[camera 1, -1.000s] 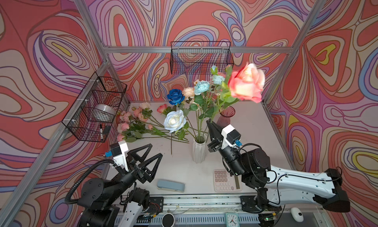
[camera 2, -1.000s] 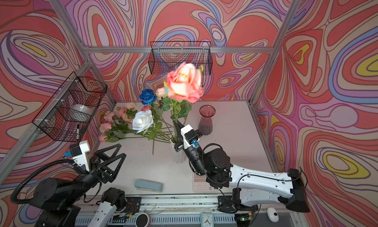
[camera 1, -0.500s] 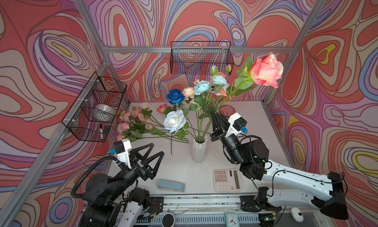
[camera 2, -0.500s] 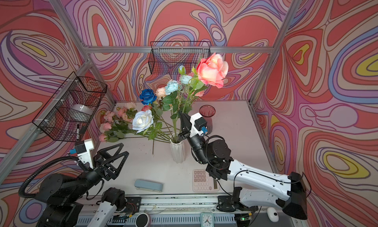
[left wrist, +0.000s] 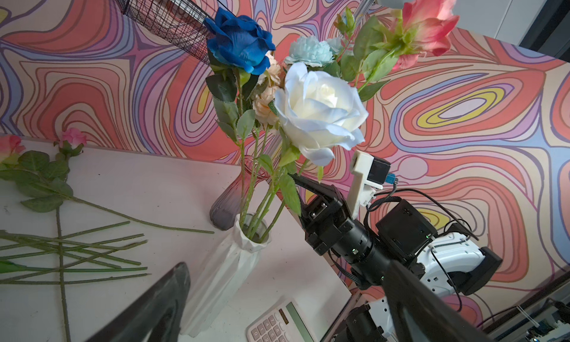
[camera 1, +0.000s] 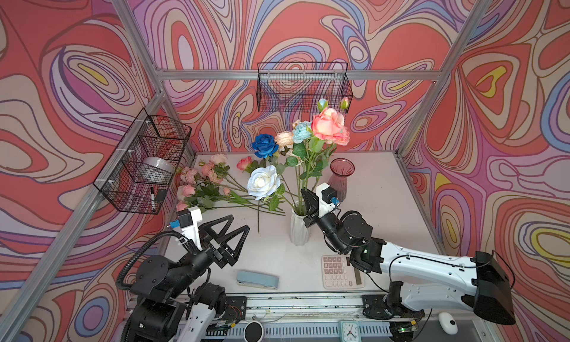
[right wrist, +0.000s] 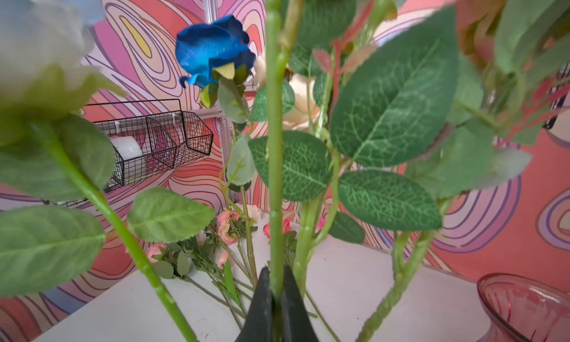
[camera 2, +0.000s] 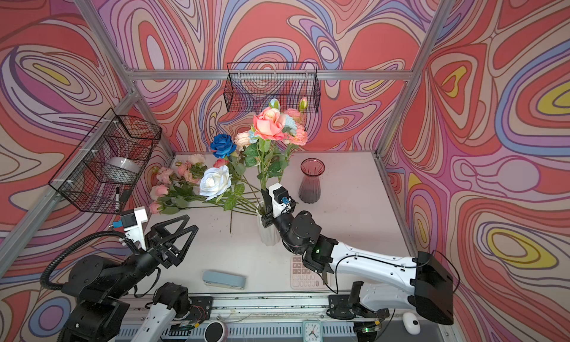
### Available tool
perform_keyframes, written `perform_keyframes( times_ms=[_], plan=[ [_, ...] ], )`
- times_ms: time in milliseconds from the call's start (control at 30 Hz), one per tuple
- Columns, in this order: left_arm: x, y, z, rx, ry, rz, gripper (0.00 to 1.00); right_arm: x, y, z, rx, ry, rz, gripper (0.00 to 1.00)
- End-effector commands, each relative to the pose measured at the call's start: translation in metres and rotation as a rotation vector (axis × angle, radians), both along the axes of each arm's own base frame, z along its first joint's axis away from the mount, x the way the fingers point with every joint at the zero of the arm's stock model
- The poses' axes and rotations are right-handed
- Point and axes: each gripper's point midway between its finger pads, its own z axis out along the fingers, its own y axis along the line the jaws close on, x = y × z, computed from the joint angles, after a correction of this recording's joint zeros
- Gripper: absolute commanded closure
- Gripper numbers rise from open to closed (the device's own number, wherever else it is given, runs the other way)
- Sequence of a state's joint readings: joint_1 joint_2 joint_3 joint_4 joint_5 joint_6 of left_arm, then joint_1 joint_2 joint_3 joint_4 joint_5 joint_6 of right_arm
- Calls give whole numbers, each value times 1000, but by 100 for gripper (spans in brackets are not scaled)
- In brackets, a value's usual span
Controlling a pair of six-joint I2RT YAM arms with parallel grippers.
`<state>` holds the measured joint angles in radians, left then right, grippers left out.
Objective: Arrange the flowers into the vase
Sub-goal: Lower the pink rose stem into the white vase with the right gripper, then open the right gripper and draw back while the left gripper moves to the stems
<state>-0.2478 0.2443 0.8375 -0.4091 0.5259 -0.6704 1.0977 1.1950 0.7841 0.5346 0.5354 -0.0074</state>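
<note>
Flowers (camera 1: 212, 183) lie in a loose pile on the left of the tabletop (camera 1: 385, 201), pink heads near the wall, long green stems crossing each other. Your left hand (camera 1: 239, 221) hangs near them, spread wide and holding nothing. In the middle stands the white vase (camera 1: 297, 232), tall, with folded ridges down its sides. A deep blue rose (camera 1: 264, 144), a white rose (camera 1: 263, 181), a peach one (camera 1: 283, 138) and a pale blue one (camera 1: 301, 131) stand in it. Just to its right, your right hand (right wrist: 276, 275) squeezes the stem (right wrist: 274, 140) of a big pink rose (camera 1: 328, 126), low down, close above the vase's mouth. The stem's end seems to go into the mouth, but leaves hide it.

These flowers look fake and are likely light: cloth petals, thin plastic stems with little bumps, leaves with a net of veins. The stem is smooth and round, so it may turn in your grip, and the big head makes it top-heavy. Take the bare stem low, under the leaves, never the soft head. The vase is thin and full, so a side push may tip it. Farther right stands a red glass vase (camera 1: 340, 177), see-through and ribbed.
</note>
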Motion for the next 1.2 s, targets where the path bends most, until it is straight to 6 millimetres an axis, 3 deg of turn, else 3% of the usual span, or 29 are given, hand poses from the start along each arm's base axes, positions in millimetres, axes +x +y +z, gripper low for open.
perform_keyframes(
  times_ms=[0,67,233,433,600,867,1033,1167],
  plan=[
    [11,0,-8,4,36,18,1,5,-9,-26,-32,165,-44,94],
    [15,0,-13,10,61,23,1,5,-10,-31,-47,238,-53,89],
    [26,2,-27,21,140,55,1,-2,-11,-37,-83,386,-39,53],
    [41,17,-51,26,282,167,2,-15,-17,-31,-55,452,2,37],
    [62,34,-99,83,504,308,2,-26,-24,-33,-44,493,33,32],
    [97,24,-133,46,575,310,2,-45,-48,-37,-27,488,79,30],
    [126,21,-157,33,630,345,11,-63,-54,-45,-20,474,166,32],
    [155,30,-184,31,688,428,20,-66,-61,-49,-17,466,168,40]
  ],
)
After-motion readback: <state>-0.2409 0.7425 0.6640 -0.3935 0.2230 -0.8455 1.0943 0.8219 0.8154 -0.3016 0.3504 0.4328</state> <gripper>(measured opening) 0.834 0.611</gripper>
